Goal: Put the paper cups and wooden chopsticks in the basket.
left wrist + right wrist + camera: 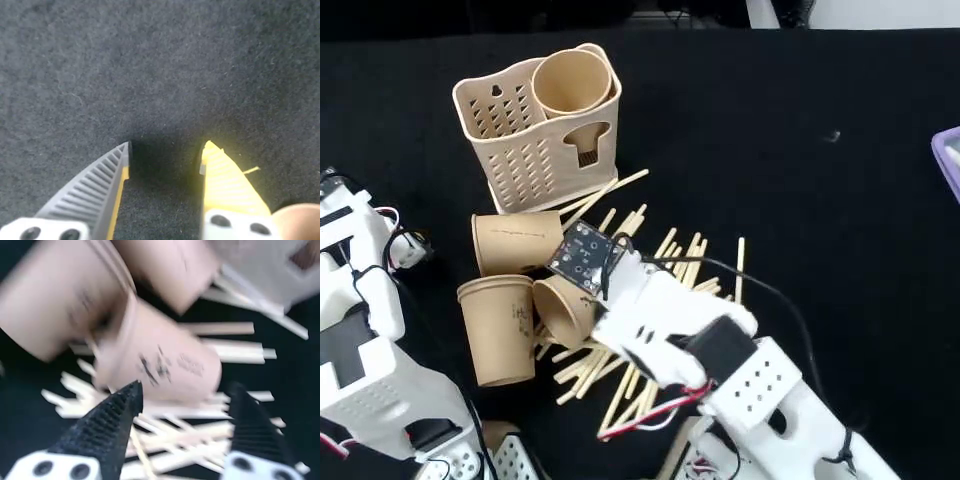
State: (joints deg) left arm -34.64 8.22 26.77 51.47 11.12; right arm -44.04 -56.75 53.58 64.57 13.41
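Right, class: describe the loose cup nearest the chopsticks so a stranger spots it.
Find the basket, then the three cups lying in front of it. Yours is the rightmost cup, resting on the chopsticks under the right gripper.

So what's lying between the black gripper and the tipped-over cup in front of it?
Wooden chopsticks. In the right wrist view they lie scattered on the black cloth, between the open right gripper and the tipped paper cup it faces.

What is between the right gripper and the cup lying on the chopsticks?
Wooden chopsticks. The right gripper is open and faces the cup directly. That cup lies on its side on the chopsticks, with another cup beside it.
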